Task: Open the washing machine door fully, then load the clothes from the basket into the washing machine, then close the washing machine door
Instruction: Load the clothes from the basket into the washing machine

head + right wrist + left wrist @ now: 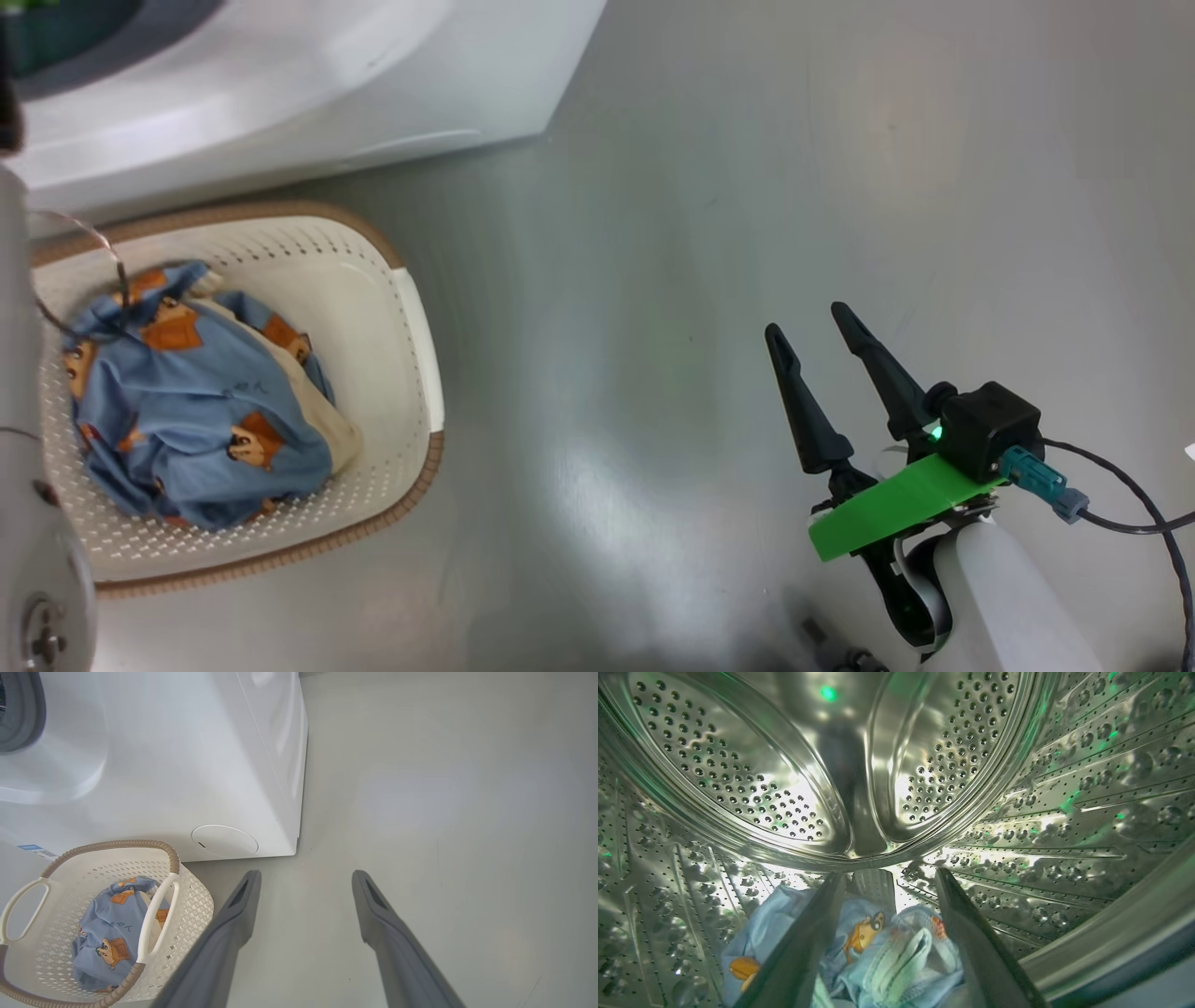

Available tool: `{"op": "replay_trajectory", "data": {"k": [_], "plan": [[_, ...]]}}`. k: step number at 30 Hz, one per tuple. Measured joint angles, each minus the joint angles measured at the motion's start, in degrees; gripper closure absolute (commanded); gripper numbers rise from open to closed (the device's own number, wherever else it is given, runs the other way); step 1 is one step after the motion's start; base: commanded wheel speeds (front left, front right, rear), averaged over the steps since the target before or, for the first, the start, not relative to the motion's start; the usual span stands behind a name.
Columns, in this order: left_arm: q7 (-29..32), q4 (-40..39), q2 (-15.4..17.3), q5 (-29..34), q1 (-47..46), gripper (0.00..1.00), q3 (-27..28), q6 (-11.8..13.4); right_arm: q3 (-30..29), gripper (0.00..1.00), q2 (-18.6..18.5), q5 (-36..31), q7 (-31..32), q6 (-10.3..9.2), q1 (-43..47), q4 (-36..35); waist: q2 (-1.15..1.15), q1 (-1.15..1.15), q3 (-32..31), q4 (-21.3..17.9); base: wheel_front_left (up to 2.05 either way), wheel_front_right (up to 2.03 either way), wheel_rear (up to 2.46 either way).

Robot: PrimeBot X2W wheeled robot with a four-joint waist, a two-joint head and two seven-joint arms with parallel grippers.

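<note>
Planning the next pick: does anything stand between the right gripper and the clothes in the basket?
Nothing lies on the floor between the right gripper and the basket. The clothes are uncovered from above; the basket's wall and white handle face the gripper.

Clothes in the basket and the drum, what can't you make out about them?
Head view: the pale left arm covers part of the basket; only a thin cable crosses the clothes.
Left wrist view: the left gripper and the bottom edge hide part of the garment in the drum.
Garment count: unclear.
</note>
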Motion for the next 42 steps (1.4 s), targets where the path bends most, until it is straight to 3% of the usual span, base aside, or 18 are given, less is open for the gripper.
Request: {"op": "replay_trajectory", "data": {"k": [14, 42], "plan": [[0.00, 0.66, -2.64, -1.74, 7.47, 0.00, -0.21, -0.66, -1.26, 0.00, -0.02, 0.00, 0.00, 0.00, 0.37, 0.73, 0.00, 0.00, -6.70, 1.76, 0.00, 0.00, 0.00], [0.00, -32.64, -6.90, -1.26, 45.02, 0.00, 3.87, -1.08, -1.87, 0.00, -0.37, -0.01, 0.00, 0.00, 5.27, 3.03, 0.00, 0.00, -22.00, 5.71, 0.00, 0.00, 0.00]]}}
